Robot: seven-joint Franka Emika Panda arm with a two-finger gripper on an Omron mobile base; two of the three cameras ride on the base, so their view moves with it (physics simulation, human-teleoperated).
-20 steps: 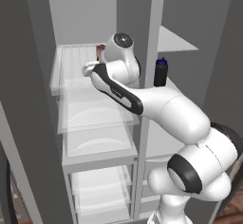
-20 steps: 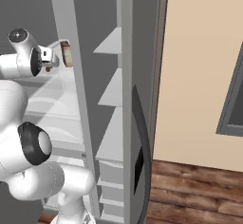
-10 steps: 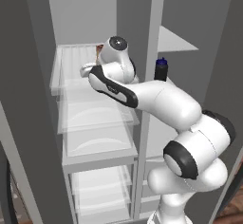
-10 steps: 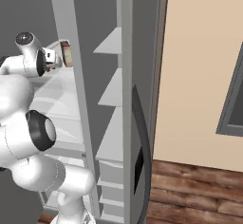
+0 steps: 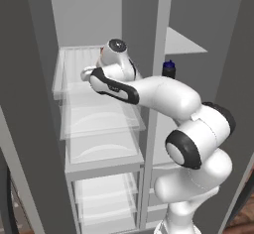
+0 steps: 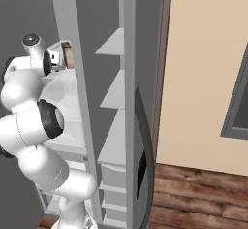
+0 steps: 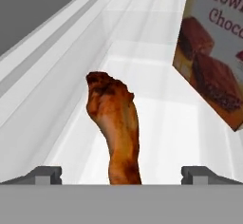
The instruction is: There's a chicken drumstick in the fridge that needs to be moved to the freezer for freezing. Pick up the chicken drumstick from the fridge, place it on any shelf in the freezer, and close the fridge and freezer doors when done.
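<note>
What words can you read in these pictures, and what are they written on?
"Brow" on the brownie box, top line, cut off by the picture's edge.
"Choc" on the same box, second line, also cut off.
A small red mark at the box's right edge is too cropped to read.
The dark bottle on the fridge shelf is too small to read.
The chicken drumstick has no writing.

Brownie box (image 7: 213, 61) cut off at right edge; drumstick (image 7: 116, 128) thin end hidden below, grip unclear.

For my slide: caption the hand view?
Open claw straddling reddish-brown chicken drumstick on white shelf, brownie box beside.
</note>
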